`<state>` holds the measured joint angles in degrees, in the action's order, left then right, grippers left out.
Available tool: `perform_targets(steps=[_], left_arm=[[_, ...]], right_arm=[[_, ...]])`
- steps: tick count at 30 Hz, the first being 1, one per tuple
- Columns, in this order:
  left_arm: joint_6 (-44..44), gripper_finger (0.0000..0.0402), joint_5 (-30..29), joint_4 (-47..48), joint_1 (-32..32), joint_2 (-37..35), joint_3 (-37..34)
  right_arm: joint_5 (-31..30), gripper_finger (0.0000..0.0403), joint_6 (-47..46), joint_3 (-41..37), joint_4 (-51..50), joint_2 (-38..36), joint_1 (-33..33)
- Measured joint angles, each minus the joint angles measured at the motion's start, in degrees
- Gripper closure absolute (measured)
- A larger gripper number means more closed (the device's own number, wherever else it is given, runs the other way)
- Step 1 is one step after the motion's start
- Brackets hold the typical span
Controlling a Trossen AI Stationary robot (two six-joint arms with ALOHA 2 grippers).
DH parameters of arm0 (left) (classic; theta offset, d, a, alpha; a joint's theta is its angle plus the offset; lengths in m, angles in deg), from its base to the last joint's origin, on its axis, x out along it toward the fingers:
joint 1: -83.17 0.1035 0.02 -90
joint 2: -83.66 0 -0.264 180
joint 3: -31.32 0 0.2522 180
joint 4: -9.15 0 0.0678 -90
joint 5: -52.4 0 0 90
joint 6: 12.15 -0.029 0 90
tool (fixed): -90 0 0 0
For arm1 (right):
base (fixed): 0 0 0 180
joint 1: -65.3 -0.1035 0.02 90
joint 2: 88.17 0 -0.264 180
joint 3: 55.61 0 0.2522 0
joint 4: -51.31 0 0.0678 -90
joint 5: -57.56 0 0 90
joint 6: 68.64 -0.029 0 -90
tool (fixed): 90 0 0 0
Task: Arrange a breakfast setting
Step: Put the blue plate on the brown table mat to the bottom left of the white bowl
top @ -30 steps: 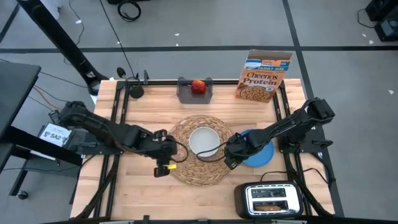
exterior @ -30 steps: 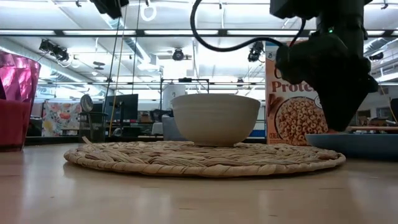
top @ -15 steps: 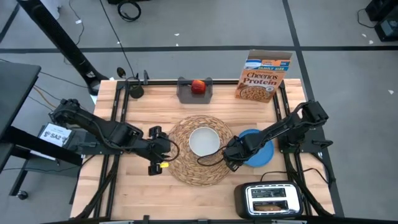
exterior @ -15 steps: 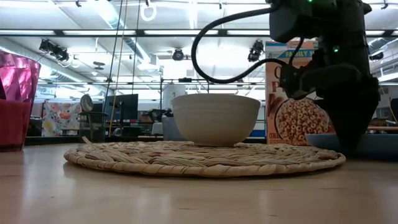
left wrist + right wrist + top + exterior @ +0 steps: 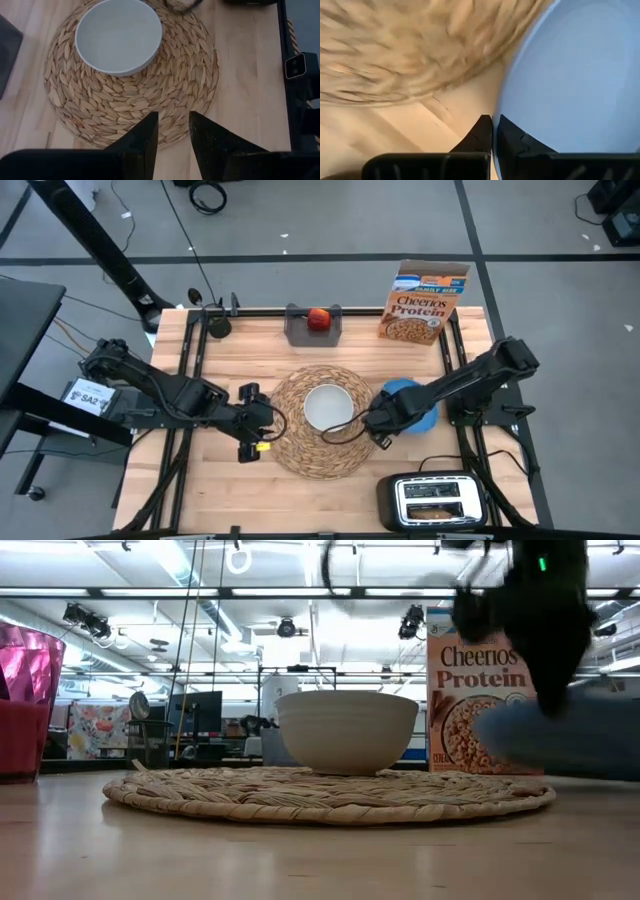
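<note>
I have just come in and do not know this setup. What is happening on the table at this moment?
The robot is laying out a breakfast setting. The right gripper is shut on the rim of the blue plate and holds it off the table beside the round woven straw placemat. The white bowl already sits on the placemat. The left gripper waits, slightly open and empty, at the placemat's other edge. The Cheerios Protein box stands at the far side, and the red apple rests on a grey tray.
</note>
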<state>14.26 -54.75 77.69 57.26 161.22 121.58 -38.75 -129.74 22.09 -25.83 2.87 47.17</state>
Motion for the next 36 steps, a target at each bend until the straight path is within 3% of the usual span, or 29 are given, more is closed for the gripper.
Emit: perform_targets(steps=[7, 12, 17, 21, 24, 28, 32, 36], left_arm=[[1.5, 0.0285, 0.4, 1.0, 0.1, -0.4, 4.8], [2.9, 0.0285, 0.6, 3.1, 0.1, -0.4, 11.1], [9.9, 0.0285, 3.0, 15.3, -0.2, -0.4, 21.2], [17.2, 0.0285, 3.9, 25.2, -1.0, -0.6, 29.8], [21.7, 0.0285, 2.7, 29.4, -1.1, -1.5, 34.5], [25.9, 0.0285, -3.5, 30.4, -1.1, -3.4, 36.4], [29.1, 0.0285, -8.6, 31.5, -1.1, -4.6, 36.4], [29.7, 0.0285, -9.8, 32.2, -1.1, -4.4, 36.4]], right_arm=[[-12.8, 0.0392, 13.7, 16.5, -9.6, -5.6, 0.1], [-17.8, 0.0392, 40.1, 25.1, -1.8, -6.0, -0.3], [-8.0, 0.0392, 69.3, 25.8, 15.0, -5.2, -1.8], [2.2, 0.0392, 83.8, 25.8, 23.6, -1.3, -3.6], [8.9, 0.0392, 89.4, 25.8, 28.9, 3.3, -4.9], [13.6, 0.0392, 94.8, 25.8, 35.8, 10.1, -6.9], [13.3, 0.0392, 98.5, 25.8, 37.6, 16.0, -8.8], [9.2, 0.0392, 98.6, 25.8, 35.3, 20.9, -9.3]])
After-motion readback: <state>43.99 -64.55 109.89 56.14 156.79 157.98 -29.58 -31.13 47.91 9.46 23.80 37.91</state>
